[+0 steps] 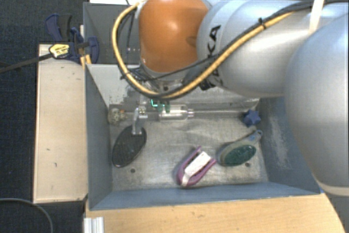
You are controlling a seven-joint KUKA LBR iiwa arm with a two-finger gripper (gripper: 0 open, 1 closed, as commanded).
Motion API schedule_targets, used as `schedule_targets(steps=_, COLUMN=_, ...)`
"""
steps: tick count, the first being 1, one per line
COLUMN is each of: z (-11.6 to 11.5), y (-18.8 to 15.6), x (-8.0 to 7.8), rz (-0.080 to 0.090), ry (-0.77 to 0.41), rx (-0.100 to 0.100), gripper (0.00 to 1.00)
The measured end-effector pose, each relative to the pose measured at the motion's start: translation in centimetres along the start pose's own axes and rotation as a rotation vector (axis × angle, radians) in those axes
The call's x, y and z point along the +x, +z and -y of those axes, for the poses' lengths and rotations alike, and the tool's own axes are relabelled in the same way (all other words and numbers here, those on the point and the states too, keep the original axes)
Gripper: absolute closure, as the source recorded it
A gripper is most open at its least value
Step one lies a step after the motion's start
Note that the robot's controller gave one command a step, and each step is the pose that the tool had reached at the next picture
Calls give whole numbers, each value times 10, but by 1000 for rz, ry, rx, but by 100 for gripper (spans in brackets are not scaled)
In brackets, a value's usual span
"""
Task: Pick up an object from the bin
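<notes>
My gripper (143, 113) hangs under the orange wrist cover at the bin's back left, low over the floor. Right below it lies a black oval pad (128, 148) with a short metal stem pointing up toward the gripper; whether they touch I cannot tell. A clear tube-like piece (175, 113) lies just right of the gripper along the back wall. A small brownish thing (114, 114) rests to its left, in the back left corner.
A purple and white object (193, 167) lies near the front wall at the middle. To its right is a green oval brush (236, 154), and a small blue piece (251, 117) sits behind that. The arm covers the bin's right side.
</notes>
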State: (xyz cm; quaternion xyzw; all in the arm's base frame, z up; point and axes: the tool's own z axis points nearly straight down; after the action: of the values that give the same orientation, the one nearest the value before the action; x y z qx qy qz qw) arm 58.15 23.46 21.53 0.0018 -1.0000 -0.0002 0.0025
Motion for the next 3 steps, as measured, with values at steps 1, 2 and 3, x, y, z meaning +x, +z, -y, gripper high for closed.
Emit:
schedule_targets(steps=1, z=22, y=111, x=37, rz=-2, ry=16, rx=2, gripper=0)
schedule_targets(steps=2, z=-9, y=142, x=34, rz=4, ry=-281, rx=1, gripper=0)
schedule_targets(steps=3, z=-8, y=140, x=33, rz=5, ry=-274, rx=2, gripper=100)
